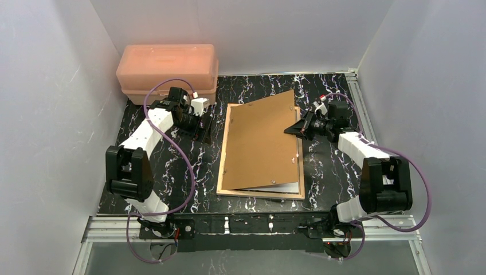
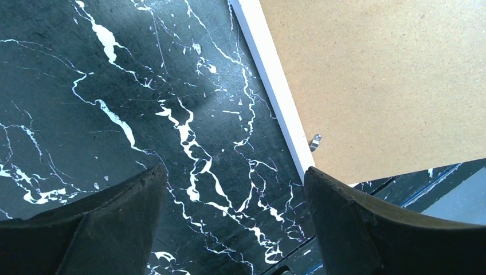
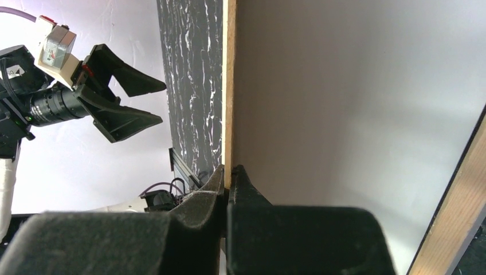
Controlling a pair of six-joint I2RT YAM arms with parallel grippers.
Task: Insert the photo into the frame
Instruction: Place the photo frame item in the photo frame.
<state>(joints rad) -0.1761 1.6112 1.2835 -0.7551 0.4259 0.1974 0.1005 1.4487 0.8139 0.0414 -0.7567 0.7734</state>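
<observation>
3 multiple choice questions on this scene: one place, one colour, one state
1. Where is the pink box? A far left of the table B near right C between the arm bases
2. The backing board is: A white B brown C pink
3. The left gripper is: A shut on the backing board B open over the table C out of view
Answers: 1 A, it sits by the far left corner; 2 B, plain brown face; 3 B, jaws apart above bare marble.
</observation>
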